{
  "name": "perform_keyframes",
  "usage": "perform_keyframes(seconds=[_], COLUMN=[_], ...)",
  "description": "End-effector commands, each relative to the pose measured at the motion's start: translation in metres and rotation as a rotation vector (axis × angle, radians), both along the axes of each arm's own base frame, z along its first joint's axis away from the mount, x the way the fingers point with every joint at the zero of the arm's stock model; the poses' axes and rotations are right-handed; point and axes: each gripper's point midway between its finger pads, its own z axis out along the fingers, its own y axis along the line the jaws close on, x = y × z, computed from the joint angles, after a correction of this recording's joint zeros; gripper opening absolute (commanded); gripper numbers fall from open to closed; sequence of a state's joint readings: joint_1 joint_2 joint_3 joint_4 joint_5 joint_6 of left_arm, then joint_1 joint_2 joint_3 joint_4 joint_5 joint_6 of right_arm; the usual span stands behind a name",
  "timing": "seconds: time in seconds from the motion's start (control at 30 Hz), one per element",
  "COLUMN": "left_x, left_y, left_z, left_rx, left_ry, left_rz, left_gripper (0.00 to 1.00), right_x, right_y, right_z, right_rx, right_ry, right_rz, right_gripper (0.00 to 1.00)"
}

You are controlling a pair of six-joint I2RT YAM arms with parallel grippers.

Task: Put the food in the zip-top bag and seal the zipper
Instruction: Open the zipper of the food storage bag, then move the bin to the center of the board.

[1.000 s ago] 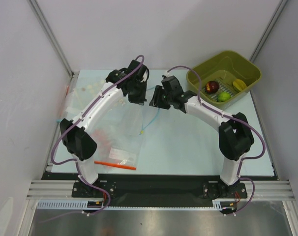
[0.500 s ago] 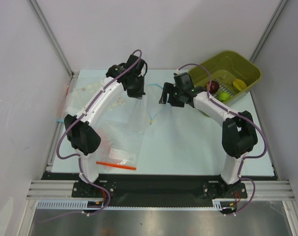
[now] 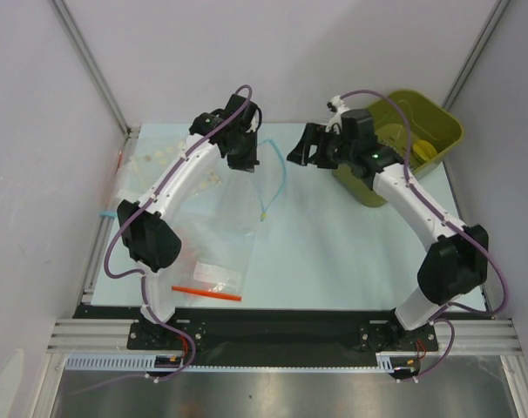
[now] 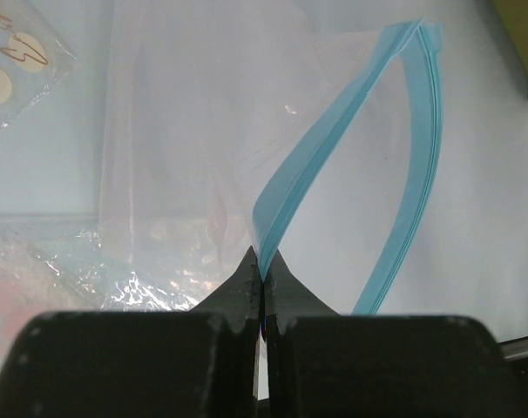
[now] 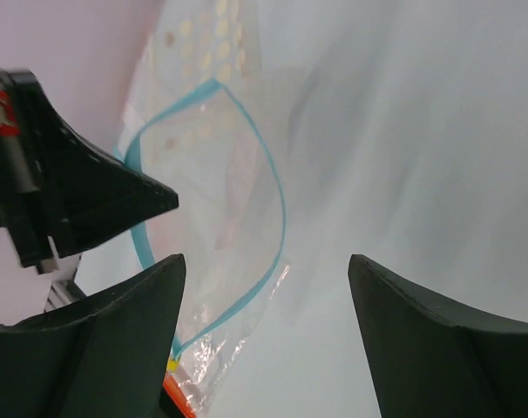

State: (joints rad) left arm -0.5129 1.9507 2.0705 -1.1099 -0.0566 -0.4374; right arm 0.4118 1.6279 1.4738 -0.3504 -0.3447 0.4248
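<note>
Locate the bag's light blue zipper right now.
Top view: the zipper arcs open over the far middle of the table, right of the left gripper, which is shut on one lip.

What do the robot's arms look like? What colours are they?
The left arm and right arm are white tubes with chunky black joints. A thin purple cable loops along each. The left gripper and right gripper are black, each with two wedge-shaped fingers tapering to a point.
</note>
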Motion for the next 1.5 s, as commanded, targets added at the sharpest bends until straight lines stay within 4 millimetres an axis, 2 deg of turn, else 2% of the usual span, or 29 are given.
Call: perform_keyframes(seconds=[0.0, 0.07, 0.1, 0.17, 0.2, 0.3, 0.37, 0.43, 0.47, 0.53, 0.57, 0.73, 0.8, 0.87, 0.9, 0.93, 0.97, 1.0, 1.03, 1.07, 1.17, 1.23, 1.3, 1.37, 1.43, 1.47], left_x=[0.007, 0.007, 0.006, 0.005, 0.005, 0.003, 0.002, -0.001, -0.001, -0.003, -0.003, -0.003, -0.002, -0.002, -0.002, -0.001, -0.001, 0.000, 0.001, 0.001, 0.003, 0.004, 0.006, 0.006, 0.006, 0.006], left_y=[-0.004, -0.003, -0.002, -0.001, -0.002, -0.002, -0.001, 0.000, -0.001, 0.001, 0.001, 0.002, 0.001, 0.001, 0.000, 0.001, 0.000, 0.000, -0.001, -0.001, -0.002, -0.003, -0.004, -0.006, -0.009, -0.011], left_z=[0.017, 0.020, 0.020, 0.023, 0.024, 0.027, 0.027, 0.024, 0.025, 0.024, 0.024, 0.025, 0.025, 0.025, 0.023, 0.023, 0.022, 0.021, 0.019, 0.019, 0.017, 0.019, 0.021, 0.021, 0.022, 0.022], left_rx=[-0.035, -0.031, -0.030, -0.031, -0.033, -0.042, -0.047, -0.044, -0.051, -0.048, -0.046, -0.042, -0.046, -0.047, -0.046, -0.045, -0.046, -0.047, -0.045, -0.043, -0.040, -0.038, -0.039, -0.047, -0.058, -0.065], left_ry=[-0.048, -0.057, -0.058, -0.064, -0.065, -0.070, -0.075, -0.066, -0.070, -0.067, -0.070, -0.075, -0.077, -0.080, -0.077, -0.077, -0.077, -0.076, -0.074, -0.073, -0.071, -0.077, -0.079, -0.077, -0.074, -0.072], left_rz=[0.004, 0.001, 0.000, -0.001, -0.002, -0.003, 0.001, 0.001, -0.003, -0.003, -0.002, -0.004, -0.005, -0.005, -0.007, -0.007, -0.009, -0.008, -0.012, -0.013, -0.019, -0.025, -0.028, -0.040, -0.046, -0.052], left_gripper=[0.00, 0.00, 0.00, 0.00, 0.00, 0.00, 0.00, 0.00, 0.00, 0.00, 0.00, 0.00, 0.00, 0.00, 0.00, 0.00, 0.00, 0.00, 0.01, 0.00, 0.00, 0.00, 0.00, 0.00, 0.00, 0.00], right_x=[0.009, 0.018, 0.025, 0.037, 0.044, 0.058, 0.066, 0.071, 0.072, 0.073, 0.072, 0.059, 0.044, 0.029, 0.013, 0.003, -0.007, -0.022, -0.033, -0.043, -0.064, -0.064, -0.057, -0.039, -0.026, -0.014], right_y=[-0.036, -0.057, -0.076, -0.103, -0.123, -0.163, -0.199, -0.225, -0.232, -0.244, -0.245, -0.240, -0.236, -0.230, -0.228, -0.222, -0.211, -0.207, -0.200, -0.187, -0.170, -0.168, -0.178, -0.196, -0.208, -0.210], right_z=[0.053, 0.056, 0.058, 0.053, 0.052, 0.045, 0.030, 0.021, 0.002, -0.010, -0.024, -0.060, -0.076, -0.079, -0.095, -0.082, -0.083, -0.093, -0.082, -0.083, -0.076, -0.067, -0.057, -0.051, -0.051, -0.054], right_rx=[0.067, 0.048, 0.030, 0.000, -0.005, -0.018, -0.065, -0.110, -0.145, -0.182, -0.207, -0.254, -0.274, -0.281, -0.304, -0.284, -0.288, -0.302, -0.289, -0.291, -0.276, -0.285, -0.287, -0.273, -0.285, -0.300], right_ry=[-0.126, -0.132, -0.128, -0.100, -0.093, -0.054, -0.020, 0.006, 0.064, 0.101, 0.141, 0.267, 0.331, 0.350, 0.387, 0.354, 0.343, 0.366, 0.340, 0.336, 0.304, 0.268, 0.233, 0.231, 0.245, 0.254], right_rz=[-0.061, -0.130, -0.186, -0.307, -0.374, -0.565, -0.719, -0.820, -0.845, -0.878, -0.875, -0.800, -0.773, -0.740, -0.727, -0.707, -0.672, -0.654, -0.636, -0.592, -0.528, -0.528, -0.561, -0.611, -0.641, -0.649], right_gripper=[0.81, 0.77, 0.76, 0.70, 0.69, 0.68, 0.68, 0.68, 0.68, 0.67, 0.67, 0.67, 0.67, 0.66, 0.66, 0.67, 0.66, 0.67, 0.67, 0.67, 0.68, 0.72, 0.76, 0.82, 0.88, 0.90])
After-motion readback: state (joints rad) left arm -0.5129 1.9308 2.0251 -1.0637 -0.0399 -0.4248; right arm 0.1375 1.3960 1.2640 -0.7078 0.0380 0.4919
